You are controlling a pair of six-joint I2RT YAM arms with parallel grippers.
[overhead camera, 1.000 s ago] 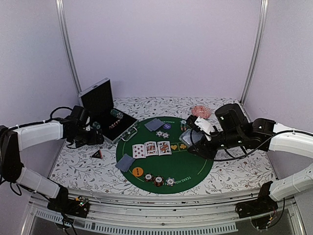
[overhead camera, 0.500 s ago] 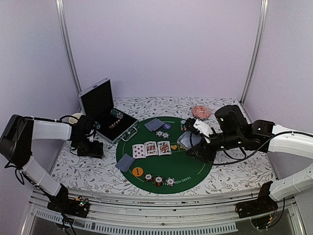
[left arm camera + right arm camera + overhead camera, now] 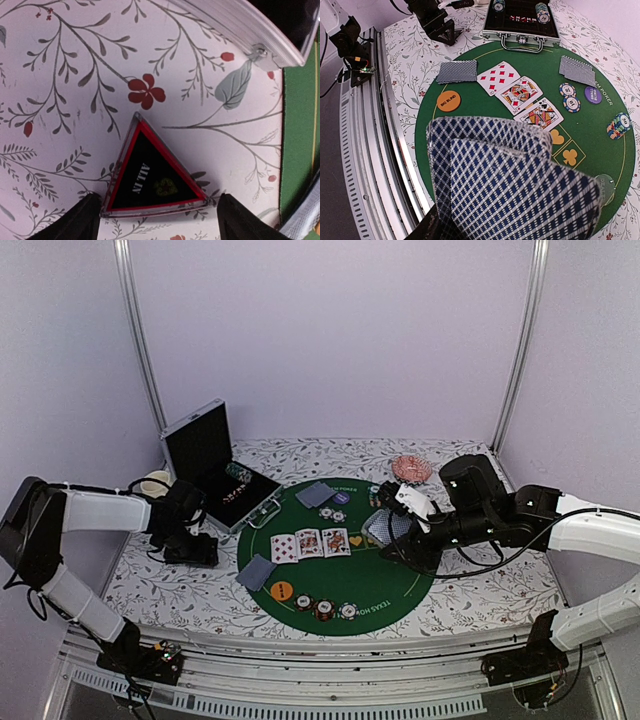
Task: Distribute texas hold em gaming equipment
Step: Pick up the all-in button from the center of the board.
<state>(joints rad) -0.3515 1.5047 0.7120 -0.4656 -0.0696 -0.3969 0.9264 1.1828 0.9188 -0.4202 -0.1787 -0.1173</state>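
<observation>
Your left gripper (image 3: 157, 215), wide open and empty, straddles the ALL IN triangle marker (image 3: 150, 177) flat on the tablecloth (image 3: 65, 75) beside the green mat (image 3: 300, 150): likely light, rigid, slick, so pinch its clear rim low.

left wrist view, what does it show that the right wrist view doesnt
Only the left wrist: the triangular ALL IN marker up close, between the fingers of the left gripper. Only the right wrist: the fanned cards filling the foreground, three face-up cards, the orange big blind disc and chip stacks. Both: the flowered cloth, green mat and silver case.
</observation>
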